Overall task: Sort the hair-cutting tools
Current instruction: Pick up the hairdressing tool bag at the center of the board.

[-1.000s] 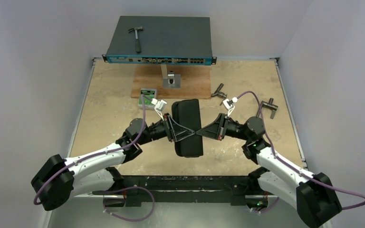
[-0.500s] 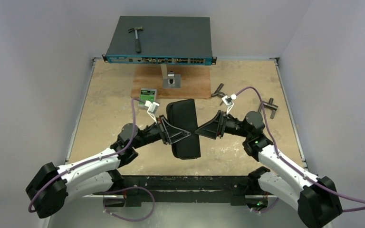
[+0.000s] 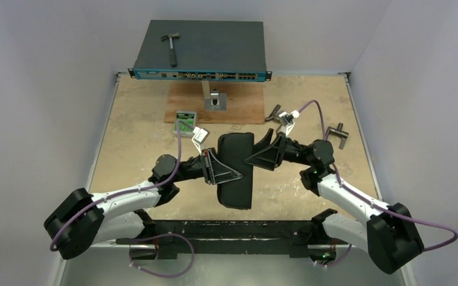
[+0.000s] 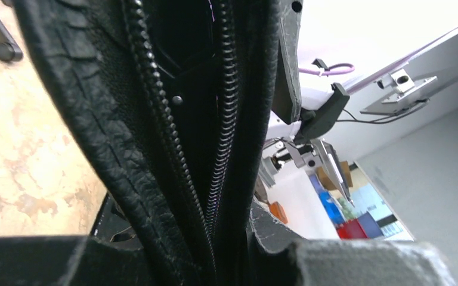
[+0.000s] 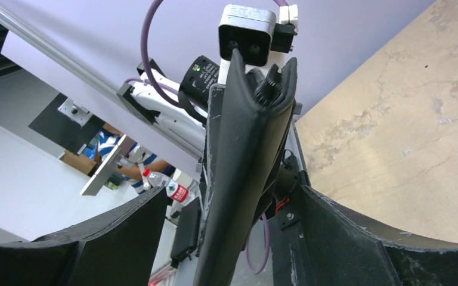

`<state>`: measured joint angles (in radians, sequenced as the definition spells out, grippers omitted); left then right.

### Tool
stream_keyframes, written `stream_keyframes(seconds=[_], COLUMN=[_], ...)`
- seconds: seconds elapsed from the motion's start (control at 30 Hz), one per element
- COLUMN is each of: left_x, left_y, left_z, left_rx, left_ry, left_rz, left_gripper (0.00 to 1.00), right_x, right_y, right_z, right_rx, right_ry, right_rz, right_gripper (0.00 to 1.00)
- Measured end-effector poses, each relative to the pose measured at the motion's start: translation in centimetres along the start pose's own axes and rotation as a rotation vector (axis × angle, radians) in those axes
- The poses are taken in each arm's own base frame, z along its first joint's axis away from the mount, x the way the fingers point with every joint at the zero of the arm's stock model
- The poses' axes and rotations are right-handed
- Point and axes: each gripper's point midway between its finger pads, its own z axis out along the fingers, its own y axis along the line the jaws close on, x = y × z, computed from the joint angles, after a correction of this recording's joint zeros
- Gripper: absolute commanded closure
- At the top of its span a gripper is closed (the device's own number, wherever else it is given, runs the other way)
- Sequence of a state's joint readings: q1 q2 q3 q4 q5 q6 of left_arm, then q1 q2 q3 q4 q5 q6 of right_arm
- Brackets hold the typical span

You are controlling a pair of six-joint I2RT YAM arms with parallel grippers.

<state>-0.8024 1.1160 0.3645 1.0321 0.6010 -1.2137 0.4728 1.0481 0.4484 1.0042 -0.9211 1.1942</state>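
Both arms meet at the black zip case. The left pincer is clenched on its edge and the right pincer is spread astride it. No hair-cutting tools show, so sorting seems barely begun.

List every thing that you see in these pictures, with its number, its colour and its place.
pouch: one, black, zip partly open, middle of the table
network switch: one, dark grey with blue front, far edge
hammer: one, grey, on the switch's left part
wooden board: one, brown, below the switch's front
metal bracket: one, silver, on the board
small box: one, green and grey, at the board's left end
T-handle tools: two, grey, far right of the table
table: one, beige
left gripper: black, shut on the pouch's left side
right gripper: black, open, straddling the pouch's edge
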Motion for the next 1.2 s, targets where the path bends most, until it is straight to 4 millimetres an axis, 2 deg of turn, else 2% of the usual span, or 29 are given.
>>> stream_keyframes(seconds=[0.23, 0.3, 0.33, 0.4, 0.5, 0.6, 0.7, 0.87, 0.97, 1.0, 1.13, 1.2], left_x=[0.4, 0.5, 0.5, 0.5, 0.3, 0.7, 1.0, 1.1, 1.4, 1.6, 2.0, 2.2], left_y=[-1.0, -1.0, -1.0, -1.1, -1.1, -1.3, -1.6, -1.4, -0.9, -0.7, 0.8, 1.3], left_z=[1.0, 1.2, 1.3, 1.4, 1.5, 1.5, 1.2, 0.8, 0.5, 0.4, 0.0, -0.1], left_rx=[0.079, 0.086, 0.086, 0.09, 0.075, 0.058, 0.037, -0.008, -0.048, -0.064, -0.135, -0.162], left_ry=[0.07, 0.085, 0.092, 0.102, 0.103, 0.121, 0.126, 0.114, 0.118, 0.121, 0.128, 0.133], left_rz=[-0.041, -0.049, -0.053, -0.048, -0.025, -0.008, 0.027, 0.07, 0.085, 0.09, 0.089, 0.076], left_gripper=[0.97, 0.86, 0.75, 0.61, 0.43, 0.33, 0.3, 0.31, 0.37, 0.42, 0.78, 0.91], right_x=[0.2, 0.3, 0.3, 0.2, 0.2, 0.6, 0.8, 0.6, 0.4, 0.4, 0.2, 0.3], right_y=[-0.6, -0.3, 0.0, 0.5, 0.5, 0.2, -0.4, -1.2, -1.6, -1.8, -2.2, -2.2], right_z=[1.0, 1.4, 1.7, 2.1, 2.3, 2.4, 2.4, 2.4, 2.4, 2.4, 2.3, 2.3], right_rx=[-0.018, -0.031, -0.04, -0.053, -0.042, -0.024, 0.012, 0.069, 0.104, 0.115, 0.148, 0.152], right_ry=[0.032, 0.045, 0.05, 0.06, 0.067, 0.083, 0.08, 0.05, 0.029, 0.022, 0.001, 0.003], right_rz=[0.033, 0.032, 0.023, 0.013, 0.023, 0.031, 0.059, 0.094, 0.123, 0.132, 0.169, 0.167], right_gripper=[0.5, 0.6, 0.65, 0.77, 1.0, 1.0, 1.0, 1.0, 1.0, 1.0, 1.0, 0.99])
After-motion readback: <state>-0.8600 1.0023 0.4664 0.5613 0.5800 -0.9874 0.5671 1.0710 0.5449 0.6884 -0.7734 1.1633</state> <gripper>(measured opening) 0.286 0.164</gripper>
